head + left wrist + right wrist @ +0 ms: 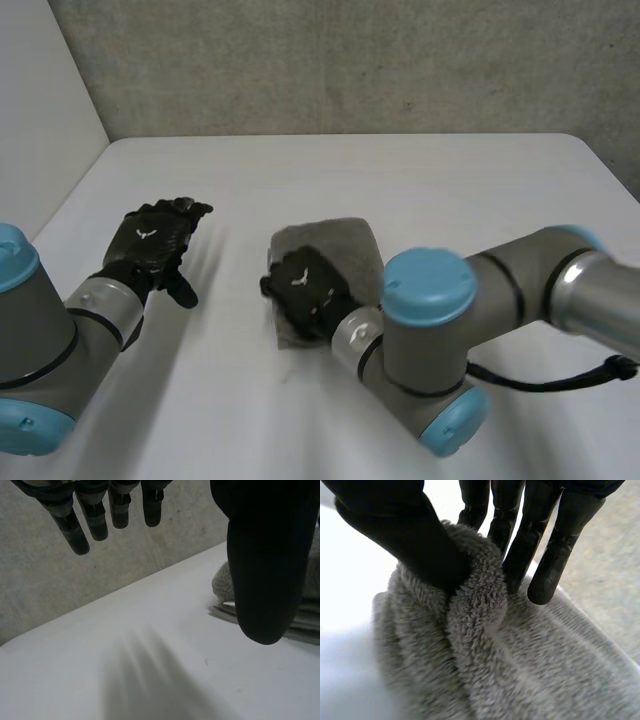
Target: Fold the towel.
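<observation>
The grey fluffy towel (340, 255) lies folded into a small pad at the middle of the table. My right hand (300, 285) rests on its near left part. In the right wrist view the thumb (405, 540) and fingers (520, 545) pinch a raised ridge of the towel (475, 610) between them. My left hand (155, 245) hovers over bare table to the towel's left, open with straight fingers (75, 520) and holding nothing. In the left wrist view the towel's edge (222, 582) shows beside the thumb (265, 565).
The white table (450, 180) reaches back to a grey concrete wall (350, 60). A white wall (40, 110) stands at the left. My right arm (470, 310) crosses the table's near right part.
</observation>
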Available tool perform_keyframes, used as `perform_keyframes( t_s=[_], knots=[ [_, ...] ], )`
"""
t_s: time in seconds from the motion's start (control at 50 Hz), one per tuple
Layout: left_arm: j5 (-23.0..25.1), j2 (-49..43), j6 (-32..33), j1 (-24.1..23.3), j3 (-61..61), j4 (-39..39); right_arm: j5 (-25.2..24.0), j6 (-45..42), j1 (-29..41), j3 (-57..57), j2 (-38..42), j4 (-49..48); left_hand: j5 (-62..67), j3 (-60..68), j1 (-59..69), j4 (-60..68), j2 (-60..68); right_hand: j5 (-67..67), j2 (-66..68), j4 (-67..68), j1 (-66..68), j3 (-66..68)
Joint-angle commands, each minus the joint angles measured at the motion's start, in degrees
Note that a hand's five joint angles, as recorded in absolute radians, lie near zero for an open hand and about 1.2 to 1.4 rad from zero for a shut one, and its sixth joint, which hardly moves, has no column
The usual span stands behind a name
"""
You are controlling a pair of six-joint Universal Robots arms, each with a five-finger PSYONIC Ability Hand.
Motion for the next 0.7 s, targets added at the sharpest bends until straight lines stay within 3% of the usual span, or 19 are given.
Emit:
perform_keyframes(
  t_s=[0.02,0.04,0.06,0.1,0.22,0.32,0.38,0.42,0.52,0.66,0.7],
  knots=[
    [-0.1,0.9,-0.2,-0.3,0.9,-0.3,1.6,0.7,0.0,1.5,-3.2,0.6,-1.8,0.3,0.1,0.3,0.6,-30.9,-29.9,-29.9,-39.4,-30.0],
    [-0.2,1.1,-0.2,-0.3,1.6,-0.4,2.6,2.0,0.0,2.2,-5.6,0.6,-1.8,0.3,0.1,0.3,0.6,-43.9,-42.9,-42.9,-52.4,-43.0],
    [-0.2,1.1,-0.2,-0.3,1.6,-0.4,2.6,2.0,0.0,2.2,-5.7,0.6,-1.8,0.3,0.1,0.3,0.6,-44.0,-43.1,-43.0,-52.5,-43.1],
    [-0.2,1.4,-0.3,-0.5,2.4,-0.4,5.0,5.7,-1.4,3.8,-10.5,0.6,-1.8,0.3,0.1,0.3,0.6,-56.5,-55.6,-55.6,-65.0,-55.6],
    [-0.8,1.7,-5.1,-4.2,9.7,-3.0,7.2,13.3,-6.9,5.8,-17.9,0.7,-1.8,0.3,0.1,0.3,0.6,-56.5,-55.6,-55.6,-65.0,-55.6],
    [-1.5,-0.1,-10.9,-7.3,18.1,-9.5,7.2,22.8,-12.7,7.5,-21.9,1.4,-1.8,0.3,0.1,0.3,0.6,-56.5,-55.6,-55.6,-65.0,-55.6],
    [-1.6,-4.6,-14.1,-10.7,24.4,-14.3,7.1,24.2,-14.1,7.5,-22.0,2.4,-1.8,0.3,0.1,0.3,0.6,-56.5,-55.6,-55.6,-65.0,-55.6],
    [-2.2,-9.9,-15.9,-15.6,31.4,-18.7,6.9,25.8,-16.2,6.6,-22.0,5.6,-1.8,0.3,0.1,0.3,0.6,-56.5,-55.6,-55.6,-65.0,-55.6],
    [-5.2,-19.6,-16.1,-19.8,40.7,-23.4,6.2,26.4,-18.0,5.2,-19.9,10.0,-1.8,0.3,0.1,0.3,0.6,-56.5,-55.6,-55.6,-65.0,-55.6],
    [-11.6,-29.9,-15.9,-20.6,46.9,-29.0,3.5,26.2,-17.7,3.2,-14.6,12.9,-1.8,0.3,0.1,0.3,0.6,-56.5,-55.6,-55.6,-65.0,-55.6],
    [-12.8,-30.9,-15.9,-20.6,46.8,-30.0,0.3,26.2,-17.3,2.3,-11.7,13.5,-1.8,0.3,0.1,0.3,0.6,-56.5,-55.6,-55.6,-65.0,-55.6]
  ],
)
